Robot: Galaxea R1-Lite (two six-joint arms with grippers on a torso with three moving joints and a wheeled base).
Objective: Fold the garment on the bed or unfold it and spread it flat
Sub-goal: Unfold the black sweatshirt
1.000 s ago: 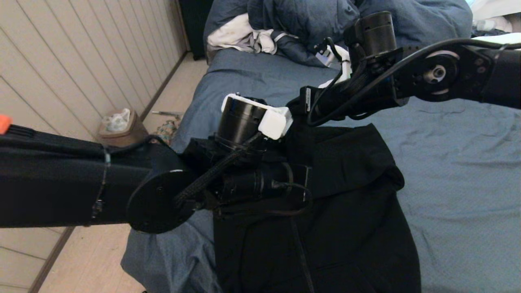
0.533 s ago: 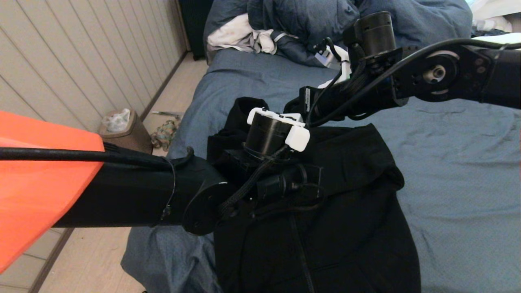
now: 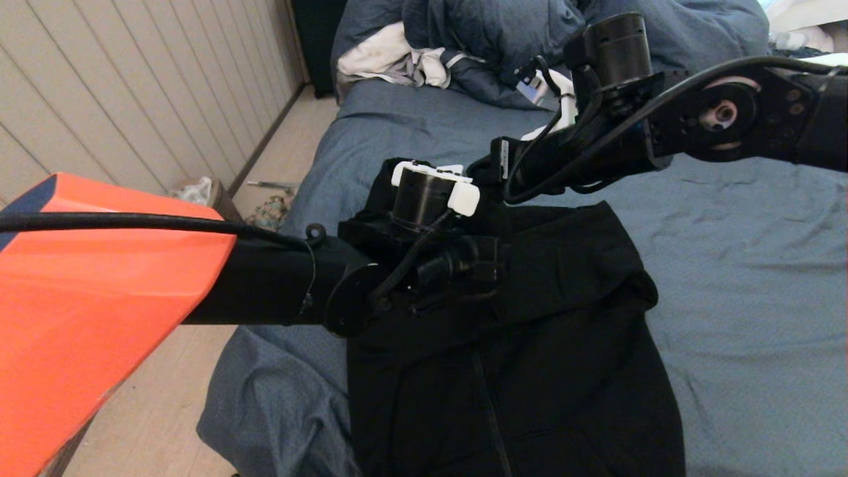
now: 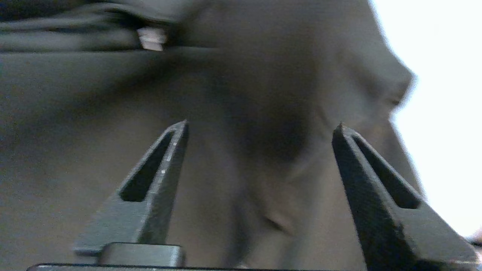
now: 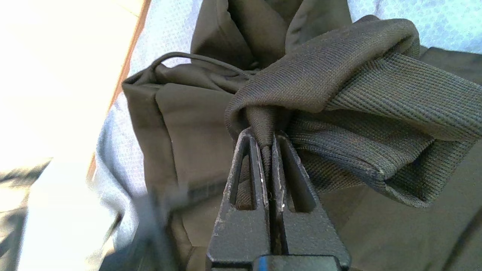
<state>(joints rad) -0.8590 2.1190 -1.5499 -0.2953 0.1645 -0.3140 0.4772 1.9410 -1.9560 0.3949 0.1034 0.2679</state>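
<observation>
Bedding first: the wide mattress with its wrinkly blue-grey sheet (image 3: 742, 278) carries everything, and my plain black hooded zip-front sweatshirt of thick soft fabric (image 3: 570, 344) lies along its left edge, toward the near corner, its lower part running out of the head view. A puffy dark blue duvet (image 3: 503, 33) is heaped at the far end, well apart from the work.

My right claw (image 5: 268, 145) is clamped tight on a fold of the sweatshirt, a ribbed band of knit bunched just above the fingertips, near the garment's far end. My left claw (image 4: 260, 130) hangs spread wide with nothing between its fingers, close over a dark swell of the same cloth.

To do this step well, I judge I should keep the right pinch firm and settle the left claw onto a single edge of fabric rather than a thick bunch, so both points carry the cloth evenly. Pulling the two apart gently should take out slack without dragging the body off the left edge.

The sweatshirt looks matte and heavy, with soft rolling creases and its zipper line (image 3: 490, 411) running down the front.
</observation>
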